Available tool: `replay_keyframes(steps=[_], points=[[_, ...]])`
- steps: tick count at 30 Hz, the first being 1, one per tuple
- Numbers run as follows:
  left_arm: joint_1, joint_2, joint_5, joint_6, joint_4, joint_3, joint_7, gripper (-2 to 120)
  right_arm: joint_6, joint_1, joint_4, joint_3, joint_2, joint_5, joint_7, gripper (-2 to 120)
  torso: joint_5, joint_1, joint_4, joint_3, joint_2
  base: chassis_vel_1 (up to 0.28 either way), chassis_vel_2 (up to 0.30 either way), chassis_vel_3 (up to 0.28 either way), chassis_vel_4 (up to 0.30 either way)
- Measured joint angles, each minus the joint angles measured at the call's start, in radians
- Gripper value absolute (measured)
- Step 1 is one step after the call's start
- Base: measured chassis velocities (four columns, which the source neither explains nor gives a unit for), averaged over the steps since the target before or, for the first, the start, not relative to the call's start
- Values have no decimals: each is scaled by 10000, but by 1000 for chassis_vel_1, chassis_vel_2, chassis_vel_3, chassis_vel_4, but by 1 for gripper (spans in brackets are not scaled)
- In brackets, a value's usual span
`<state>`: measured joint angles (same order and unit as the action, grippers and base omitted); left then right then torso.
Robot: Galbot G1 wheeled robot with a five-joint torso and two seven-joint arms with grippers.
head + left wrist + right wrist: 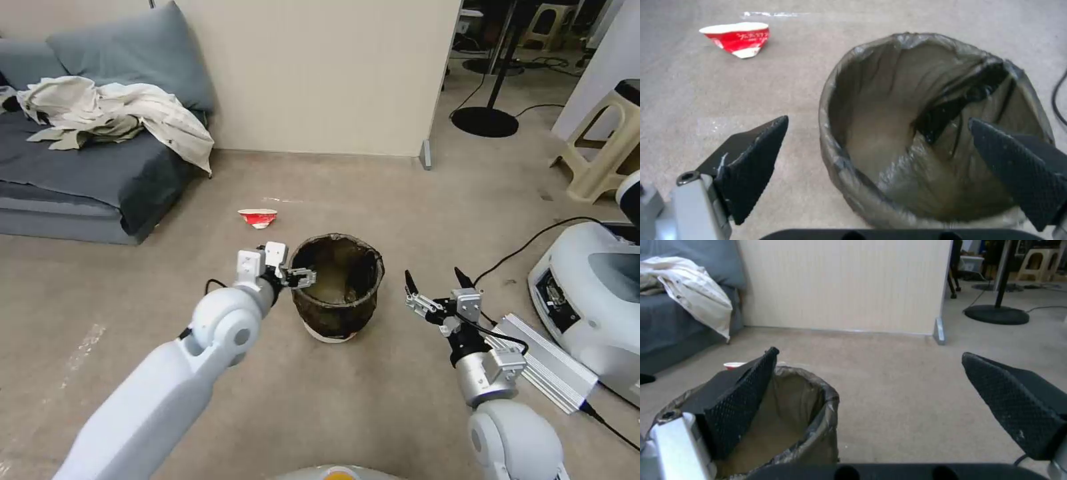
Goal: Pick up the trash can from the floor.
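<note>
The floor (400, 200) carries everything here: a sofa (73, 180) along its far left edge, a wall panel (320, 73) at the back, a stool (603, 153) and grey equipment (587, 300) at the right edge. The bin (337, 287) stands upright on the carpet near the middle of the view, a crushed cup (257, 217) lying a little beyond it and apart from it.

The bin looks light and empty; its plastic wall should be stiff, but the bag (907, 110) folded over the rim is thin, crinkled and probably slippery (it could slide or tear under a pinch). The rim seems the best place to take hold, bag and wall together.

The left gripper (301, 275) hangs at the bin's left rim, its fingers spread wide, one outside the wall and one over the opening. The right gripper (433, 280) waits just right of the bin, fingers also spread, touching nothing.
</note>
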<state>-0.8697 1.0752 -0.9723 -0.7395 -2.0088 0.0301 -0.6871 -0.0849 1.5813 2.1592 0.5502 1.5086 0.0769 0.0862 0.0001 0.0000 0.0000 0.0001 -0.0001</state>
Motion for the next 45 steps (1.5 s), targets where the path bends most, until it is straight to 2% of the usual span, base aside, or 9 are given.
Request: replay_keyframes(steps=[1, 6, 19, 26, 45], points=[[171, 166, -223, 0, 163, 74, -354, 100, 4, 7, -2, 0, 0, 0, -1, 100, 0, 1, 1, 0, 0, 0, 0, 0, 0], [566, 671, -662, 5, 702, 249, -983, 100, 3, -11, -52, -7, -15, 20, -33, 100, 1, 0, -1, 0, 0, 0, 0, 0, 0], [1010, 1598, -795, 25, 2131, 27, -1804, 100, -21, -173, -371, -9, -124, 89, -143, 100, -1, 0, 0, 0, 0, 0, 0, 0, 0], [1066, 1642, -771, 33, 2538, -268, -1853, 100, -19, -174, -438, 24, -158, 112, -213, 100, -1, 0, 1, -1, 0, 0, 0, 0, 0], [1161, 1966, -760, 41, 3635, -219, -1987, 100, 81, -189, -558, -17, -116, 141, -257, 100, 0, 0, 1, -1, 0, 0, 0, 0, 0]])
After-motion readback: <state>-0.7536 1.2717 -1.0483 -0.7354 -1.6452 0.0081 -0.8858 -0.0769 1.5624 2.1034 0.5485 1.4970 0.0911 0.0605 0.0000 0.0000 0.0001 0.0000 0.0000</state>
